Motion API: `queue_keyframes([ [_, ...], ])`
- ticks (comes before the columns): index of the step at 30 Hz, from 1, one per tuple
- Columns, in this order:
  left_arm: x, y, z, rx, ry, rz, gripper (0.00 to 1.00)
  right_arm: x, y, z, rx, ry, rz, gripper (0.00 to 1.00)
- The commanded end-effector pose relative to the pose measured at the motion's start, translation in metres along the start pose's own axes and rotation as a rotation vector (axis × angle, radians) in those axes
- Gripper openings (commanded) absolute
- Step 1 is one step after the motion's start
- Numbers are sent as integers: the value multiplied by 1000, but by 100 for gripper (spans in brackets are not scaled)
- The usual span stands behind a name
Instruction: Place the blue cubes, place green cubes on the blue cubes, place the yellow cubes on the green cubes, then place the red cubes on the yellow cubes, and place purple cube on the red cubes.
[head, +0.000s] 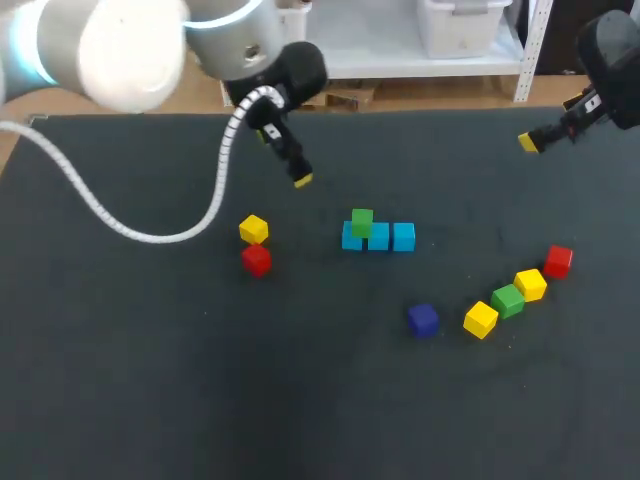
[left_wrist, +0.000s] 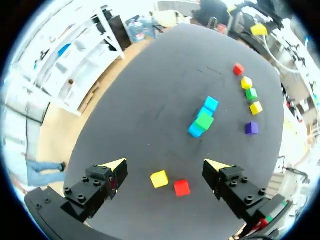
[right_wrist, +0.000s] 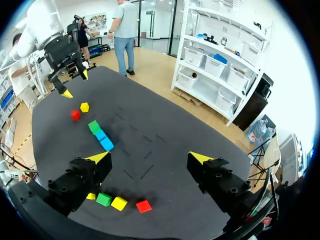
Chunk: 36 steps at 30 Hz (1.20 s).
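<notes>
Three light blue cubes (head: 403, 236) form a row mid-table, and a green cube (head: 362, 222) sits on the row's left end. My left gripper (head: 287, 158) hangs open and empty above and to the left of them. Under it lie a yellow cube (left_wrist: 159, 178) and a red cube (left_wrist: 182, 187). To the right a purple cube (head: 423, 319) sits beside a diagonal line of yellow (head: 480, 319), green (head: 508, 300), yellow (head: 530, 284) and red (head: 558, 260) cubes. My right gripper (head: 530, 142) is open and empty at the far right, high over the table.
The black table (head: 150, 380) stretches wide to the left and front of the cubes. Its far edge (head: 420, 108) runs just behind both grippers. A white cable (head: 215, 195) loops down from my left arm over the table's left part.
</notes>
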<state>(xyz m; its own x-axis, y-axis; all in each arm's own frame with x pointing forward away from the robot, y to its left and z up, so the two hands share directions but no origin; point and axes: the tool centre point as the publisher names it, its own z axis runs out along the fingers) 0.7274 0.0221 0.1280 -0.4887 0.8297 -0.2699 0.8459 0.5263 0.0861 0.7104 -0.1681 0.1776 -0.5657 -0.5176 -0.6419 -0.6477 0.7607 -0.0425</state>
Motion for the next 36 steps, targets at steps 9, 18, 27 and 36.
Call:
queue_keyframes([
  [9, 67, 43, -38, -106, -274, -203, 100, 0, 1, -1, 3, 1, 1, 100],
  [18, 89, 70, -56, -194, -358, -327, 100, 0, 1, -1, 3, 1, 1, 100],
  [27, 108, 89, -62, -243, -404, -390, 100, 0, 1, -1, 3, 1, 1, 100],
  [36, 116, 98, -69, -231, -433, -411, 100, 0, 1, -1, 3, 1, 1, 100],
])
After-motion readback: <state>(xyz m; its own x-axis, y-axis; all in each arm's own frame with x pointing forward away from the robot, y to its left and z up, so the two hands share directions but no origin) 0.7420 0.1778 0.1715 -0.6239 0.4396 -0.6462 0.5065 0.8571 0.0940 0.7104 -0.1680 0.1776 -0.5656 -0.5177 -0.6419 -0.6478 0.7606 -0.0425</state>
